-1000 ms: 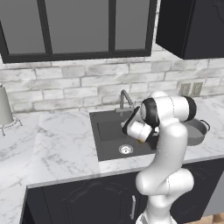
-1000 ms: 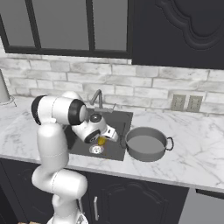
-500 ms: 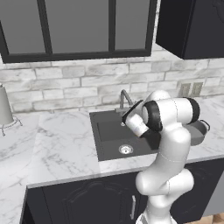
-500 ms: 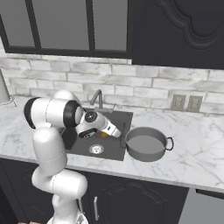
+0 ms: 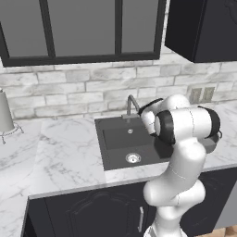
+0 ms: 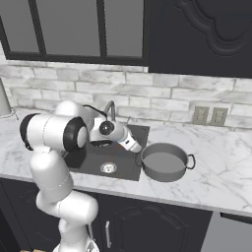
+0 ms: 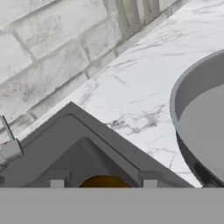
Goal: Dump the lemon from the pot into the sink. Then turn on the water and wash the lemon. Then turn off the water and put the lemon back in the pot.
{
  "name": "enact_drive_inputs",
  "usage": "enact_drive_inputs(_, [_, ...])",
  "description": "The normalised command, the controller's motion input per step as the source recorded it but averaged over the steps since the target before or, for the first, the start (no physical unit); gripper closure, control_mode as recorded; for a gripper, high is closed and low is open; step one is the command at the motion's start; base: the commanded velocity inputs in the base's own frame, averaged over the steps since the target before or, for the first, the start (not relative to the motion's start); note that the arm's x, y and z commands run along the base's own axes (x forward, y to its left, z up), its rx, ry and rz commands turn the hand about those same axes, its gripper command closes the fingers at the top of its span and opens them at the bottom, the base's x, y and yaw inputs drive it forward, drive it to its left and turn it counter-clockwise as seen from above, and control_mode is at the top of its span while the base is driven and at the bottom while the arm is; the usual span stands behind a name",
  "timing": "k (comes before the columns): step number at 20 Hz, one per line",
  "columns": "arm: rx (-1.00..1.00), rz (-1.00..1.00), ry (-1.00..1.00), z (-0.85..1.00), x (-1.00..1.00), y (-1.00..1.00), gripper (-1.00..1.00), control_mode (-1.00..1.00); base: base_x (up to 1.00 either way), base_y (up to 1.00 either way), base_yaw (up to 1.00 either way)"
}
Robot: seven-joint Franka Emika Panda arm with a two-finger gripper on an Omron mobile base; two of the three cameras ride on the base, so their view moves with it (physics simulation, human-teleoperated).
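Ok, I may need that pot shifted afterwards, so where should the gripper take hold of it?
The pot stands upright and open, and looks too wide to span. Pinch its thin rim from straight above, one finger inside and one outside, probably on the edge nearest the arm. The jaws hold the lemon now, so that goes first.

The arm hides the sink's (image 5: 111,148) right part. The lemon (image 7: 105,181) and pot (image 7: 197,118) are cut by the hand view's edges.
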Motion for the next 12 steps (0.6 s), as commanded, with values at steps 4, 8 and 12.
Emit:
enact_drive_inputs(4, [0.18,-0.11,0.00,0.61,-0.08,-0.40,1.00,-1.00,0.00,0.00,0.00])
enact_drive_inputs(8, [0.17,-0.09,0.00,0.40,-0.06,-0.53,1.00,-1.00,0.00,0.00,0.00])
enact_drive_inputs(12, [0.16,-0.10,0.04,0.30,0.00,-0.57,1.00,-1.00,0.00,0.00,0.00])
